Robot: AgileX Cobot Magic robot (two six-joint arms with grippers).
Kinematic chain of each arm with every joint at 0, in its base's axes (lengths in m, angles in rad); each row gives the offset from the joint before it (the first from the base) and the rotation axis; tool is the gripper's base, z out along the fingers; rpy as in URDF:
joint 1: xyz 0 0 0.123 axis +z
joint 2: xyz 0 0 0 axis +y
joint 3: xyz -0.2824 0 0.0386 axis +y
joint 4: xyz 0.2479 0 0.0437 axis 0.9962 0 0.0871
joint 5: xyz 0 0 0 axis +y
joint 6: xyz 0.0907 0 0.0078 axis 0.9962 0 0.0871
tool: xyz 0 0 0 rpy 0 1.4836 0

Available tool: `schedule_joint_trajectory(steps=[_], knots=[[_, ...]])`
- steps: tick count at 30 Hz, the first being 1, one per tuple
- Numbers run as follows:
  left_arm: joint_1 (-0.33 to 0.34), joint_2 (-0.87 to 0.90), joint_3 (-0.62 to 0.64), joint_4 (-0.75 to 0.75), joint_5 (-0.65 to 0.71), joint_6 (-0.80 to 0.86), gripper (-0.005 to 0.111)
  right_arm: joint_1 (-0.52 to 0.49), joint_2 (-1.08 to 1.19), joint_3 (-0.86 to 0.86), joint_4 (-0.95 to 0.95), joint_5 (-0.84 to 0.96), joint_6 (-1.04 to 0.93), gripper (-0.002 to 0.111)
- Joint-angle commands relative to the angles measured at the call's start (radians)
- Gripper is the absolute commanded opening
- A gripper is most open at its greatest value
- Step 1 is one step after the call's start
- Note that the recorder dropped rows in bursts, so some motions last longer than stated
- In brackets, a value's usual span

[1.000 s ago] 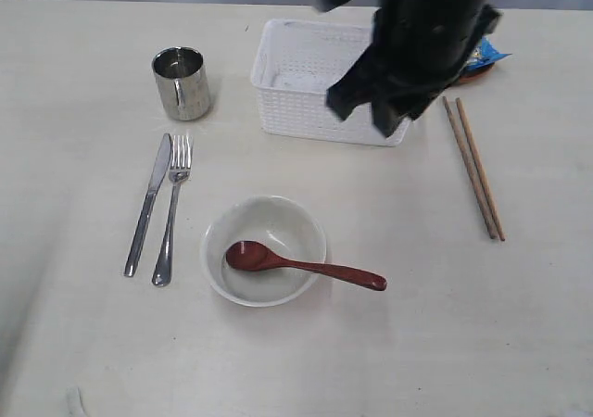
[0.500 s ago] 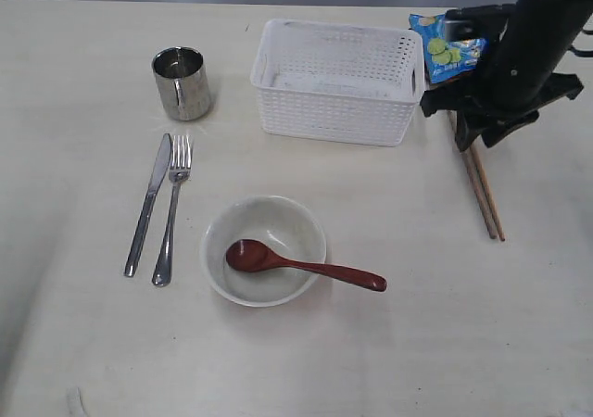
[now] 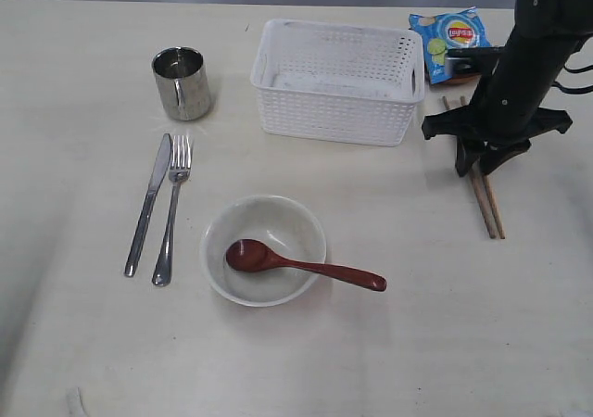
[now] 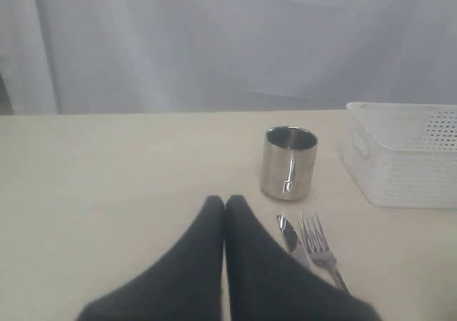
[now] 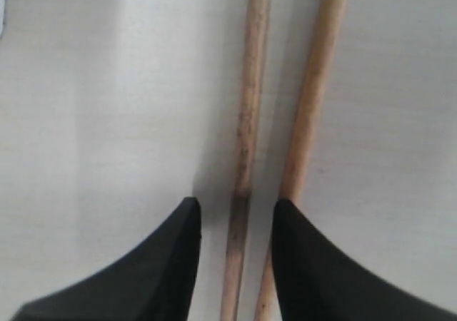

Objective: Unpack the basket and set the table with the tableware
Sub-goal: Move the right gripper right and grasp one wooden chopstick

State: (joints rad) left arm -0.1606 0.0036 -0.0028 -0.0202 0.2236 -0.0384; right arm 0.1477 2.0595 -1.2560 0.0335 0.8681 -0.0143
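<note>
Our right gripper hovers over the chopsticks, jaws apart astride one, we reckon to regrip; left gripper sits closed.

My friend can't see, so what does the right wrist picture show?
Two thin brown wooden chopsticks lie side by side on the pale cream tabletop. The right gripper stands open, one chopstick running between its black fingertips.
</note>
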Motion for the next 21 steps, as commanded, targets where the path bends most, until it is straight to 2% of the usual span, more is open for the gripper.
schedule_joint_trajectory(steps=[1, 5, 9, 11, 17, 21], knots=[[-0.001, -0.004, 0.003, -0.007, -0.011, 0.000, 0.000, -0.007, 0.054, 0.016, 0.016, -0.023, -0.009, 0.025], [-0.001, -0.004, 0.003, -0.007, -0.011, 0.000, 0.000, -0.007, 0.054, 0.016, 0.082, -0.009, -0.051, 0.012], [-0.001, -0.004, 0.003, -0.007, -0.011, 0.000, 0.000, -0.007, 0.054, 0.016, 0.098, 0.013, -0.061, 0.011], [-0.001, -0.004, 0.003, -0.007, -0.011, 0.000, 0.000, -0.007, 0.054, 0.016, 0.098, 0.030, -0.061, 0.014], [-0.001, -0.004, 0.003, -0.007, -0.011, 0.000, 0.000, -0.005, 0.035, 0.012, 0.116, 0.052, -0.064, 0.031], [-0.001, -0.004, 0.003, -0.007, -0.011, 0.000, 0.000, -0.005, -0.019, 0.012, 0.122, 0.046, -0.069, 0.032]])
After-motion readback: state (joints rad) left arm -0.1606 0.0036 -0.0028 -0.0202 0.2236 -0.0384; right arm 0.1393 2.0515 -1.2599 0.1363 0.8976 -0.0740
